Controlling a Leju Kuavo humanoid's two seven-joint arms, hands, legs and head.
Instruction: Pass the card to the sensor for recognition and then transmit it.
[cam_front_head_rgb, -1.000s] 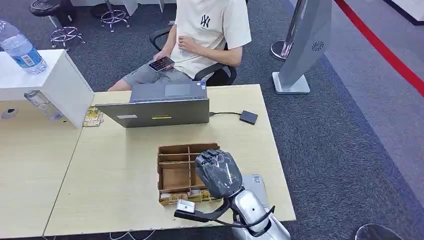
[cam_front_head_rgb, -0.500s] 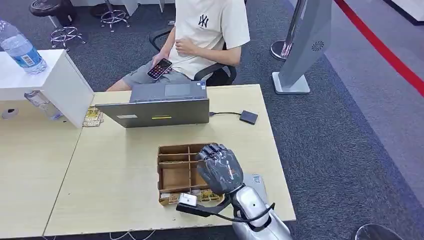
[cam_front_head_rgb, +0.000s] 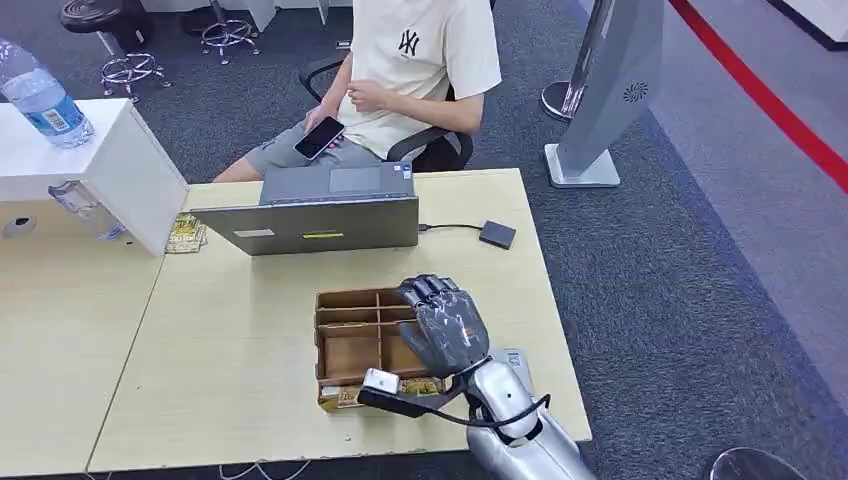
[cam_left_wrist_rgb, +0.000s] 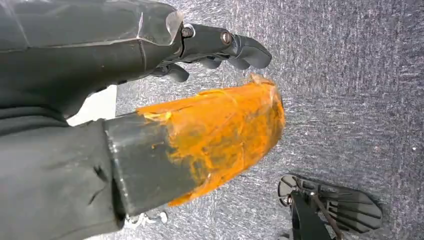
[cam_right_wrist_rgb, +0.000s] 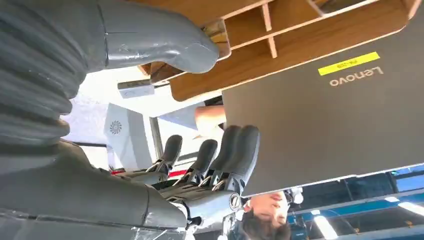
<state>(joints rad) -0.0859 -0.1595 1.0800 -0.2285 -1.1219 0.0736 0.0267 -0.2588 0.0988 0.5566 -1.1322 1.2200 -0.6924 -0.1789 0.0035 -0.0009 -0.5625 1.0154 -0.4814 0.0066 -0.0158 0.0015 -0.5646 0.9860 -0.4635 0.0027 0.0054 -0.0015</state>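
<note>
A wooden compartment tray (cam_front_head_rgb: 322, 345) sits on the table's near side, with gold-printed cards (cam_front_head_rgb: 343, 397) in its front row. My right hand (cam_front_head_rgb: 445, 325) hovers over the tray's right part, fingers stretched out and apart, holding nothing. In the right wrist view the thumb (cam_right_wrist_rgb: 165, 45) and fingers (cam_right_wrist_rgb: 235, 150) stand wide apart before the tray (cam_right_wrist_rgb: 300, 35) and the laptop lid (cam_right_wrist_rgb: 340, 125). A small black box (cam_front_head_rgb: 497, 235) lies at the far right, wired to the laptop (cam_front_head_rgb: 320, 215). My left hand (cam_left_wrist_rgb: 150, 100) hangs over grey carpet, orange-taped thumb apart from the fingers, gripping nothing.
A person sits behind the laptop holding a phone (cam_front_head_rgb: 320, 138). A white box (cam_front_head_rgb: 120, 160) with a water bottle (cam_front_head_rgb: 45, 100) stands at the left, with another stack of cards (cam_front_head_rgb: 186, 232) beside it. A flat grey item (cam_front_head_rgb: 512, 362) lies under my right forearm.
My right hand has moved forward over the tray toward the laptop, and its fingers have stretched out. The person's phone has shifted a little.
</note>
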